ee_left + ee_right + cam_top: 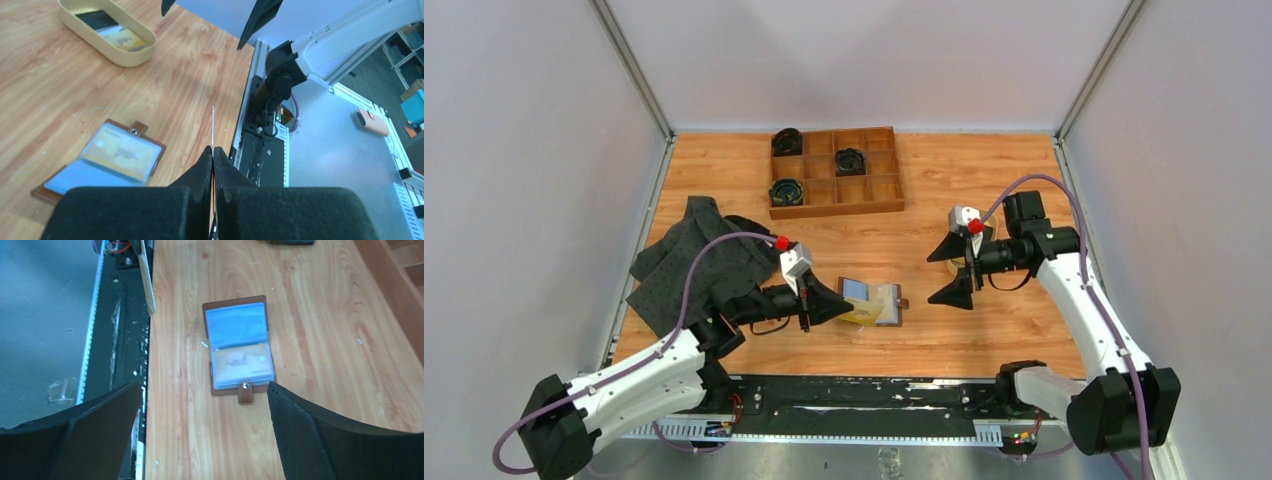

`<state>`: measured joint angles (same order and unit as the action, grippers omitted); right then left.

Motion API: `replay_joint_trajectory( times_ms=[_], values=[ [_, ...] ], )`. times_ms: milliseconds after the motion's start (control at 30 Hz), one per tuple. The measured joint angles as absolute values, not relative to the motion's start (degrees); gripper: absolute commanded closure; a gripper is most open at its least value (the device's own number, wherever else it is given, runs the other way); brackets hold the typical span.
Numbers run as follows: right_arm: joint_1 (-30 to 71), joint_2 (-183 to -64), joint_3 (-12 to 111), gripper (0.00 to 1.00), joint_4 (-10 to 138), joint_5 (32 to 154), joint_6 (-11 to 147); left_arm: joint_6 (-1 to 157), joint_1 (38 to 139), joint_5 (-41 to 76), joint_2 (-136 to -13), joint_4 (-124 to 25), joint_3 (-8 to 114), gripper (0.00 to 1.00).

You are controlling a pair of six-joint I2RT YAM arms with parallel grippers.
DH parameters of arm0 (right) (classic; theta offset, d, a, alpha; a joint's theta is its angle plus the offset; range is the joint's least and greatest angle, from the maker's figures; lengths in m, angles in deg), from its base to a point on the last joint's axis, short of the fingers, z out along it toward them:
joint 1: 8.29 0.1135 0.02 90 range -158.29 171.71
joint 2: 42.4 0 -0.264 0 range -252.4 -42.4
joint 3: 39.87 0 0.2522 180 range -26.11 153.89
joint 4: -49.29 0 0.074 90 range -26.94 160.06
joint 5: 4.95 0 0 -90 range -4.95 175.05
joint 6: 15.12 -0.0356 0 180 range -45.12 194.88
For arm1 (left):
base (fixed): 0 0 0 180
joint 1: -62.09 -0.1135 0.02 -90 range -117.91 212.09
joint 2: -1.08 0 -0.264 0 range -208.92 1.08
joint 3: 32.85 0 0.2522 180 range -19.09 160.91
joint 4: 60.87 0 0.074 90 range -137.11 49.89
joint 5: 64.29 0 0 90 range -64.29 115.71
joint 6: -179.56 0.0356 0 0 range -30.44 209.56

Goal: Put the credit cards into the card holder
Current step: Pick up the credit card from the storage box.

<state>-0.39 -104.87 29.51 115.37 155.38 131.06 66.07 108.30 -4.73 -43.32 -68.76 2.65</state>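
Note:
The card holder (884,302) lies open on the wooden table between the two arms. Its brown leather, snap tab and pale blue sleeves show clearly in the right wrist view, card holder (235,325). A yellow-gold card (242,364) sits inside one sleeve. My left gripper (213,150) is shut on a thin credit card (213,125), seen edge-on and held above the table by the left edge of the card holder (65,182). That card (147,282) also shows in the right wrist view. My right gripper (203,385) hangs wide open and empty, short of the holder's snap tab.
A tan oval dish (131,56) with more cards (122,37) in it stands beyond the holder. A wooden compartment tray (886,205) holding black round parts sits at the back. A dark cloth (689,255) lies at the left. The black base rail (854,395) runs along the near edge.

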Motion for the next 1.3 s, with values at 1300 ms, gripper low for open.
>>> replay_joint_trajectory(
  times_ms=[1300],
  values=[
    [8.97,-112.31,27.58,0.27,112.09,158.31,122.04,79.71,105.53,-19.22,-72.79,-42.92,34.01,1.00]
  ],
)
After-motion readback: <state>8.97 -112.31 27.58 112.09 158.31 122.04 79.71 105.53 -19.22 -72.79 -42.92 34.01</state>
